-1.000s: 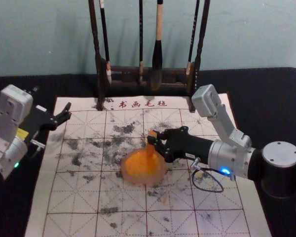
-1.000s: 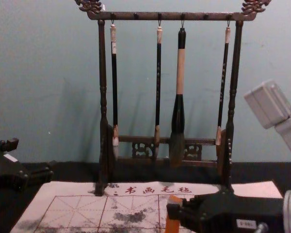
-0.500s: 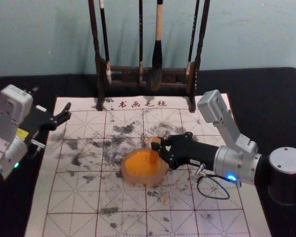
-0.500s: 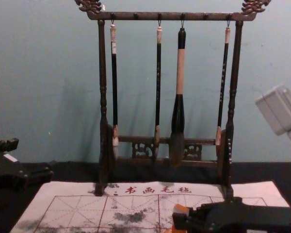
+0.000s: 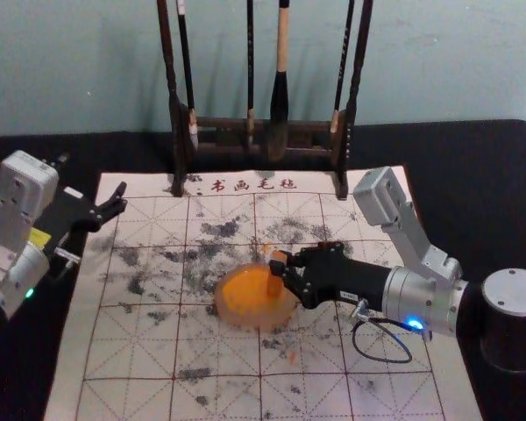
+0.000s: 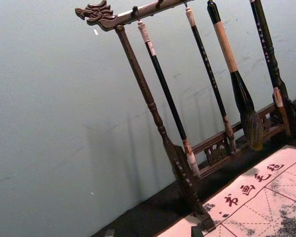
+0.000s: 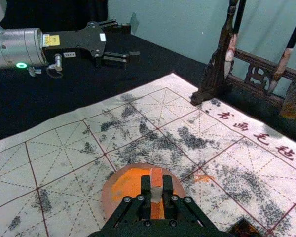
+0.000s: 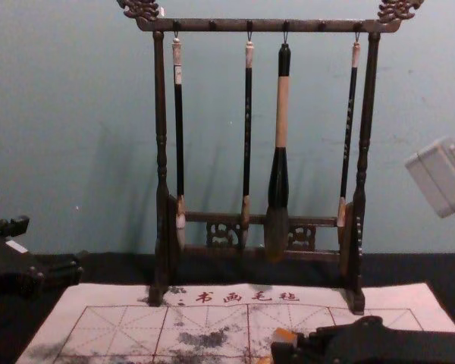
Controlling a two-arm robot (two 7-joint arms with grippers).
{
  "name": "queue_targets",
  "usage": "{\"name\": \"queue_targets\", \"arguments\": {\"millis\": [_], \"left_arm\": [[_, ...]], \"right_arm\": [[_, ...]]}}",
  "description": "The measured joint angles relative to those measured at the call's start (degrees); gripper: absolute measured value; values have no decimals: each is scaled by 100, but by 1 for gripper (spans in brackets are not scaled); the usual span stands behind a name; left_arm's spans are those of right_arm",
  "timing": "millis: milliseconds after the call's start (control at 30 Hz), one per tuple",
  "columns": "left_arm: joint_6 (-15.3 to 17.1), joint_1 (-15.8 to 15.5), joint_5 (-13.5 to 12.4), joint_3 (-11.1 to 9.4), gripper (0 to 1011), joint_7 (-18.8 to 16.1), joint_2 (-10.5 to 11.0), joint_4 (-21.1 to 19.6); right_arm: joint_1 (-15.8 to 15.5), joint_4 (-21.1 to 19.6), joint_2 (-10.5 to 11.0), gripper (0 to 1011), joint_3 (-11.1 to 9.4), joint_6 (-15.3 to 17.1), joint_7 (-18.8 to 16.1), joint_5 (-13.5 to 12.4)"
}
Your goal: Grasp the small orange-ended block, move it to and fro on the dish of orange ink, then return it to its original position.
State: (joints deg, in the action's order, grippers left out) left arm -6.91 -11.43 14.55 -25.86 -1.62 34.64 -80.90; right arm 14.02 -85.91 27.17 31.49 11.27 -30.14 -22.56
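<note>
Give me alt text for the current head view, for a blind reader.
The right gripper holds an orange block at a dish of orange ink on a gridded mat. The left gripper hangs open; brushes hang behind.

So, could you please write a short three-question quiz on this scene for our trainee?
1. What holds the block at the dish of orange ink?
A) a person's hand
B) the right gripper
C) the left gripper
2. True or false: the left gripper is shut on a brush.
3. Fill in: the wooden rack has ____ brushes hanging from it.

Key: 1 B; 2 false, the left gripper is open and empty; 3 four.
</note>
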Motion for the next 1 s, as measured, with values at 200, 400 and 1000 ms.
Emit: {"name": "queue_targets", "arguments": {"millis": [200, 400, 1000], "left_arm": [[0, 0, 0, 0, 1001, 0, 0, 0], [0, 0, 0, 0, 1001, 0, 0, 0], [0, 0, 0, 0, 1001, 0, 0, 0]], "right_arm": [[-25, -62, 10, 126, 25, 4, -1, -23], [-21, -66, -1, 126, 73, 0, -20, -24], [41, -35, -85, 126, 188, -6, -54, -16]]}}
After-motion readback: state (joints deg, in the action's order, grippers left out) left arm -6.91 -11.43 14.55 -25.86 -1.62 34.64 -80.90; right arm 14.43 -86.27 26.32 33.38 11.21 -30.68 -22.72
